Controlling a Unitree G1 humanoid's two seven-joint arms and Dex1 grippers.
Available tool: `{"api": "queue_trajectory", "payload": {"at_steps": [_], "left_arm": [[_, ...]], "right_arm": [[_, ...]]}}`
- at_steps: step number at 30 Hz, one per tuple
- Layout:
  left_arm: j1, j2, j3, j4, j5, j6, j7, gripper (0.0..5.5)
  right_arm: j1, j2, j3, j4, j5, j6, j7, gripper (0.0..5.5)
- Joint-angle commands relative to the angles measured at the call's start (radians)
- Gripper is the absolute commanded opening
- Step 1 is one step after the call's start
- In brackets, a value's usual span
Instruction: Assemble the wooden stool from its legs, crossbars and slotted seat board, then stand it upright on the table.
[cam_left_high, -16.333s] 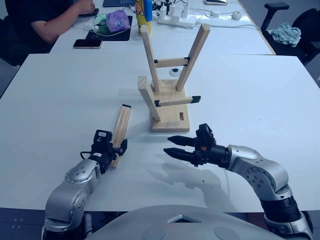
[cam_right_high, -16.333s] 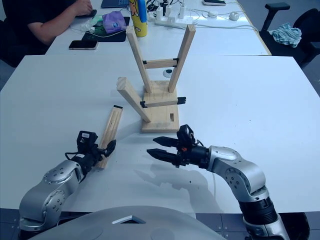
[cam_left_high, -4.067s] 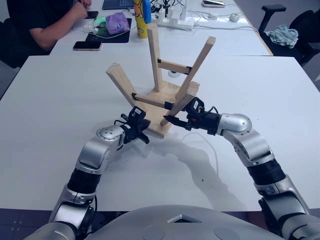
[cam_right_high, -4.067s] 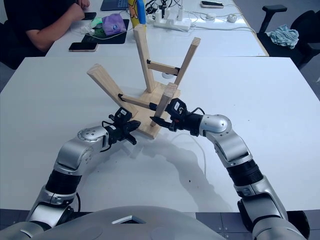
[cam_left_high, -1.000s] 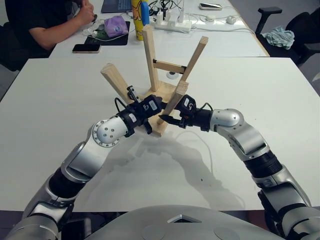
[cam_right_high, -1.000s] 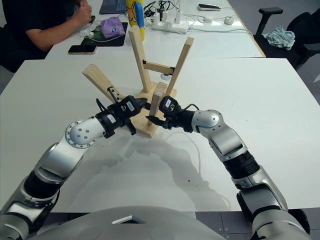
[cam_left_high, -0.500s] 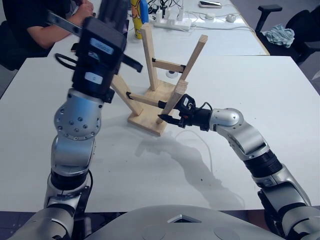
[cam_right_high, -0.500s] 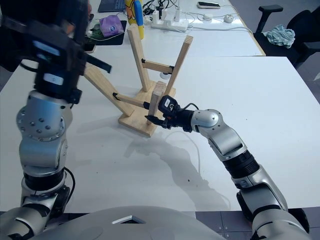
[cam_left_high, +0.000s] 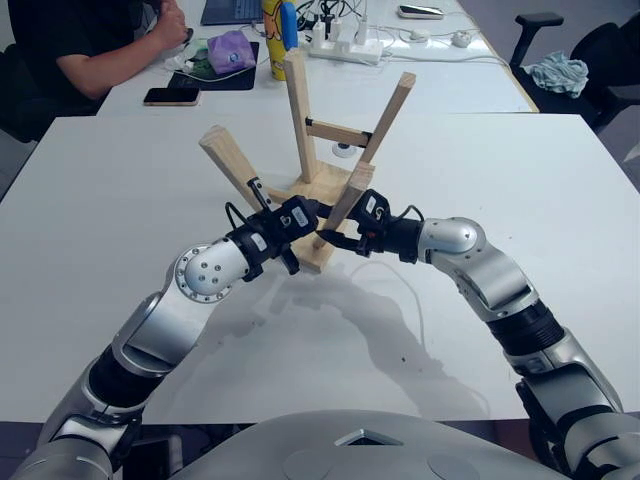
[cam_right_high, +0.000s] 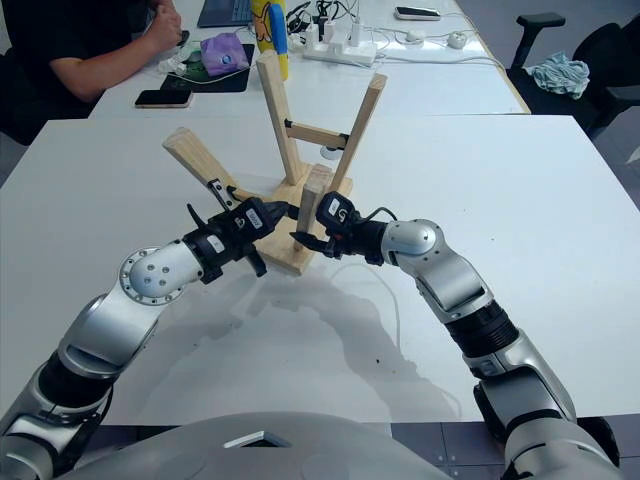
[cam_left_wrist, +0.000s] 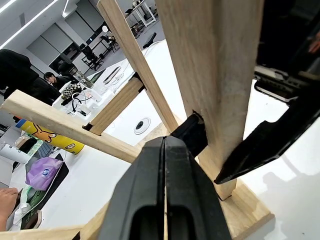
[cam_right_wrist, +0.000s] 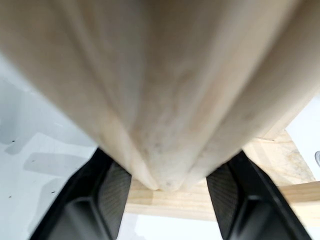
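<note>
Left end effector (cam_left_high: 305, 214) at the near side of the stool (cam_left_high: 320, 170), fingers (cam_left_wrist: 150, 185) pressed together with nothing between them. The tips point at the black end cap (cam_left_wrist: 192, 132) of the near crossbar (cam_left_high: 262, 190), where it meets the near right leg (cam_left_high: 352, 192). Can't tell if the tips touch the cap.

Right end effector (cam_left_high: 330, 238) comes in from the right, low, and is clamped on that same leg near its base, one black finger (cam_right_wrist: 107, 197) on each side of the wood.

Stool is upside down mid-tabletop (cam_left_high: 120, 200), seat board (cam_left_high: 328, 183) at the bottom, four legs pointing up. Near corner of the board is down at the tabletop; can't tell if the board lies flat. Near left leg (cam_left_high: 228, 163) leans hard outward to the left. Near right leg tilts right, just beside the far right leg (cam_left_high: 392, 110).

Far left leg (cam_left_high: 300, 110) is close to upright, far right leg leans right, and the far crossbar (cam_left_high: 338, 132) joins those two partway up.

A small round white object (cam_left_high: 345, 152) sits on the tabletop just behind the board.

On the next table behind: phone (cam_left_high: 171, 96), purple pouch (cam_left_high: 232, 50), yellow bottle (cam_left_high: 275, 25), white power strip (cam_left_high: 350, 45).
</note>
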Motion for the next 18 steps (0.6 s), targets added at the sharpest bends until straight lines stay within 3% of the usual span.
{"api": "queue_trajectory", "payload": {"at_steps": [1,5,9,12,15,18], "left_arm": [[-0.014,-0.13,0.153,0.078,0.012,-0.178,0.146,0.0],[-0.126,-0.175,0.308,-0.078,0.116,-0.421,0.317,0.0],[-0.146,-0.179,0.308,-0.066,0.185,-0.461,0.342,0.0],[-0.034,-0.152,0.076,0.18,0.064,-0.146,0.077,0.0],[0.141,0.099,-0.279,0.185,-0.013,0.199,-0.23,0.0],[0.21,0.187,-0.345,0.126,-0.056,0.289,-0.293,0.0]], "right_arm": [[0.11,-0.053,0.157,0.123,-0.118,0.233,0.034,2.04],[0.11,-0.052,0.161,0.128,-0.119,0.227,0.033,2.04],[0.114,-0.05,0.163,0.126,-0.117,0.226,0.031,2.04],[0.118,-0.05,0.163,0.115,-0.115,0.231,0.025,2.04],[0.113,-0.047,0.169,0.11,-0.112,0.235,0.027,2.04],[0.112,-0.031,0.167,0.112,-0.109,0.237,0.014,2.04]]}}
